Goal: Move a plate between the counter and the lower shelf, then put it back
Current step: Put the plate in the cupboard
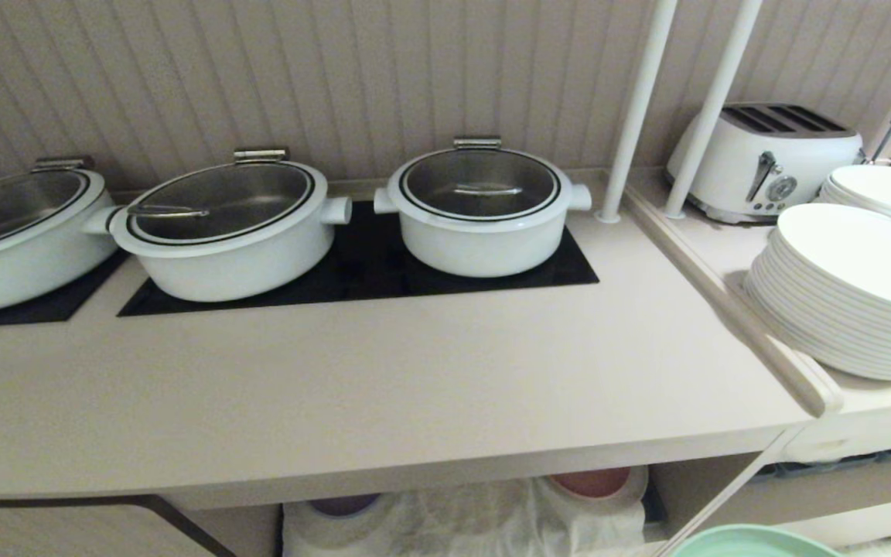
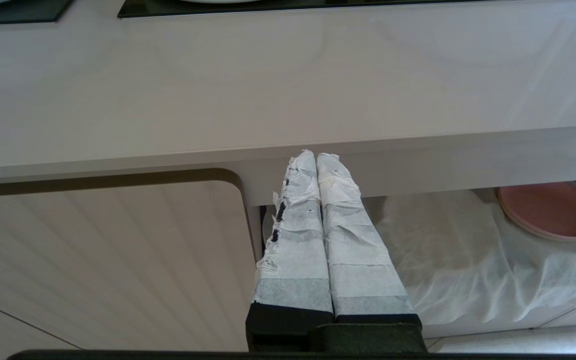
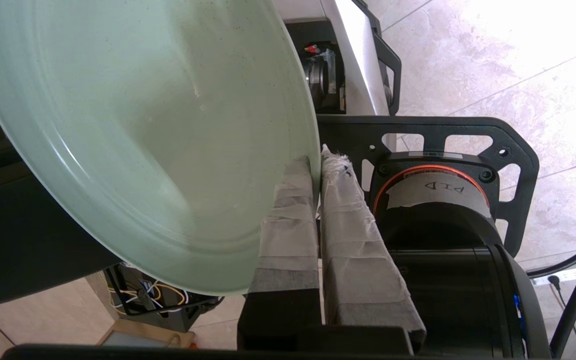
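Note:
My right gripper is shut on the rim of the mint-green plate, which fills most of the right wrist view, held off any surface with the robot's base and the floor behind it. In the head view only the plate's edge shows at the bottom right, below and in front of the counter. The lower shelf opens under the counter's front edge, draped in white cloth. My left gripper is shut and empty, parked in front of the counter edge.
Three white lidded pots stand on black hob panels. A stack of white plates and a toaster sit on the right ledge behind white posts. A pink plate and a purple plate rest on the shelf's cloth.

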